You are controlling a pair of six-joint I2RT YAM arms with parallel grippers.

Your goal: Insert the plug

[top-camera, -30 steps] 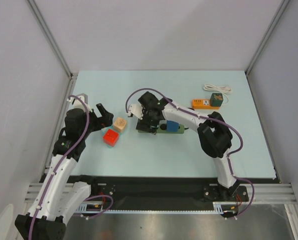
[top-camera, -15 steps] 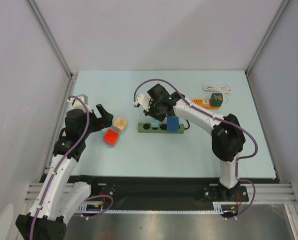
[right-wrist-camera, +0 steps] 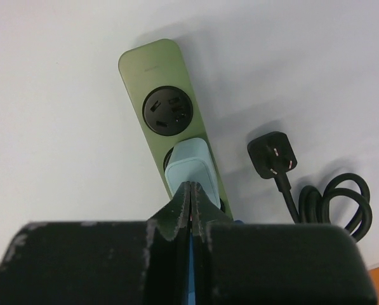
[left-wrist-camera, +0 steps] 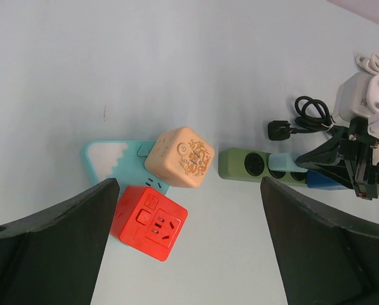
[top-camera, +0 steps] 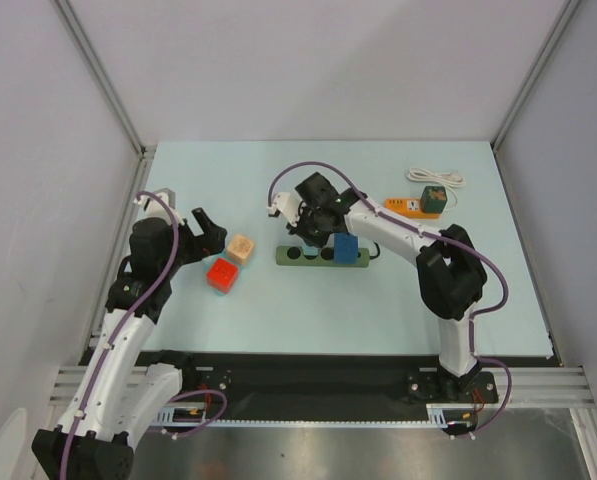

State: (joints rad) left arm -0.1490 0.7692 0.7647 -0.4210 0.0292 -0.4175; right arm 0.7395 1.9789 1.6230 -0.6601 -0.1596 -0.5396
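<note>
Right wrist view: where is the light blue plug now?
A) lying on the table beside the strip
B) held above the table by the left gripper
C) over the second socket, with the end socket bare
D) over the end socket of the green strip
C: the light blue plug sits over the second socket of the green power strip, and the end socket beyond it shows bare.

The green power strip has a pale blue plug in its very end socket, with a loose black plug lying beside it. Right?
Not quite. The right wrist view shows the end socket empty; the pale blue plug sits at the next socket along the green power strip. The loose black plug does lie beside it.
</note>
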